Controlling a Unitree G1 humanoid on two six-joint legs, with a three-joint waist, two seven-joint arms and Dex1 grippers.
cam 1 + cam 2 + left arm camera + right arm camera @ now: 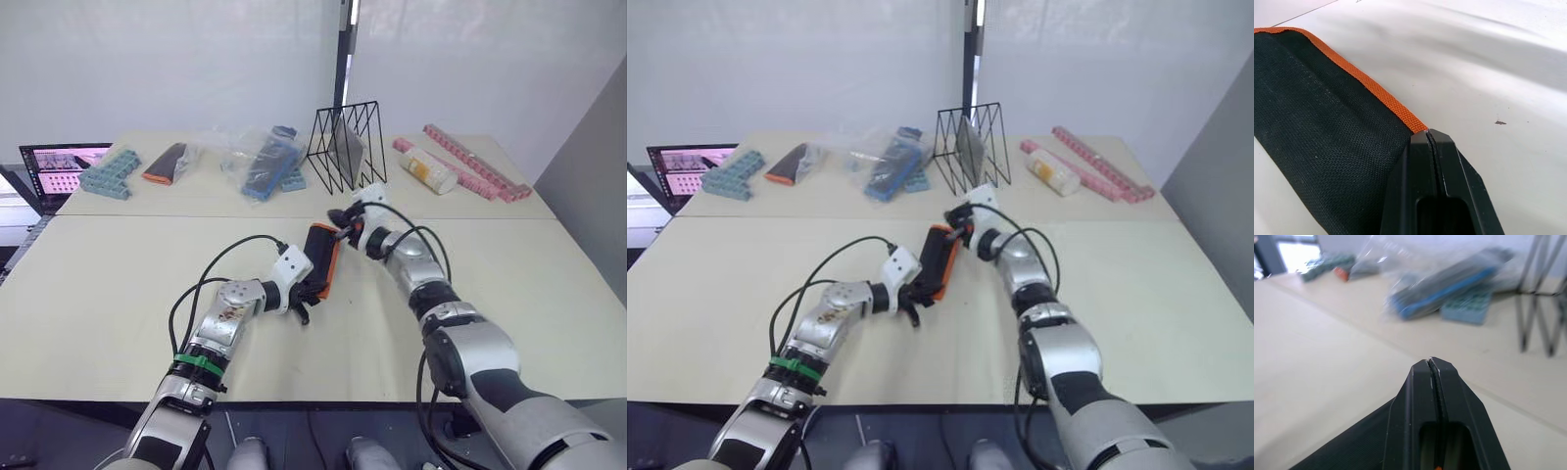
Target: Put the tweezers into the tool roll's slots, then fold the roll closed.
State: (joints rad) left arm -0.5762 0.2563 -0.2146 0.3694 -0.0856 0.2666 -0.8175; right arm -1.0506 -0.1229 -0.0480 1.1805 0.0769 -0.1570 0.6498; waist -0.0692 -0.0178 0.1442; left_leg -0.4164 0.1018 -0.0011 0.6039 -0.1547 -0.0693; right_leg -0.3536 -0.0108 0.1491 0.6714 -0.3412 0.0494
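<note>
Both my pincers, left and right, were clenched, but only the left on the tool roll, which lay on the counter mid. Risk: fabric slips, tweezers maybe fall out.

Bright, even light fills the scene, with only soft, faint shadows on the pale worktop. The left wrist view is sharp enough to show the tool roll weave. In the right wrist view the plastic bag is blurred.
</note>
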